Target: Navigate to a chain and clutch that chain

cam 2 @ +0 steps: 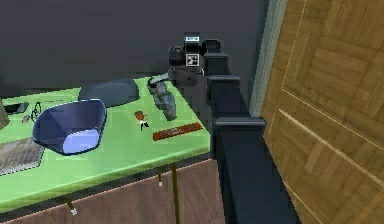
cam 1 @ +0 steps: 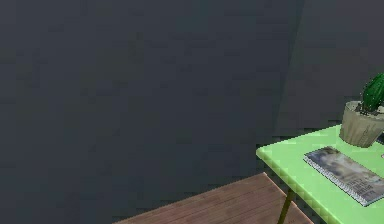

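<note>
At the green table's (cam 2: 122,150) far right end is my gripper (cam 2: 163,98); I cannot tell whether it holds anything.

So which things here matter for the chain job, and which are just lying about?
Job: thin dark tangle, possibly the chain, too small to tell.
Lying about: tool, bowl, dark dish, brown bar, cactus, magazine.

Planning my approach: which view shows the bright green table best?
The arm side view: the bright green thin-legged table spreads across its left half. The forward view catches one corner, lower right.
</note>
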Motion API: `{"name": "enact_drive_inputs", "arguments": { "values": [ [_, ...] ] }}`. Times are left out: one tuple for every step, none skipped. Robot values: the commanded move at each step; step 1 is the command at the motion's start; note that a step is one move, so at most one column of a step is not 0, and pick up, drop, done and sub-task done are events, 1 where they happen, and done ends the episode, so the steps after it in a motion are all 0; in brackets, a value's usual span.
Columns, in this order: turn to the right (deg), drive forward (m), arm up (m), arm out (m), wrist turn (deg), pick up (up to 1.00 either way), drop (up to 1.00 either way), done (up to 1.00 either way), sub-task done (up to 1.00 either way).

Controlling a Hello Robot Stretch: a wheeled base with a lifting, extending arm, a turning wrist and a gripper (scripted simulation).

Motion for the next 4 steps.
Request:
{"name": "enact_drive_inputs", "arguments": {
  "values": [
    [0.0, 0.00, -0.14, 0.00, 0.0, 0.00, 0.00, 0.00, 0.00],
    [0.0, 0.00, 0.00, 0.00, 0.0, 1.00, 0.00, 0.00, 0.00],
    [0.0, 0.00, 0.10, 0.00, 0.0, 0.00, 0.00, 0.00, 0.00],
    [0.0, 0.00, 0.00, 0.00, 0.0, 0.00, 0.00, 1.00, 0.00]
  ]
}}
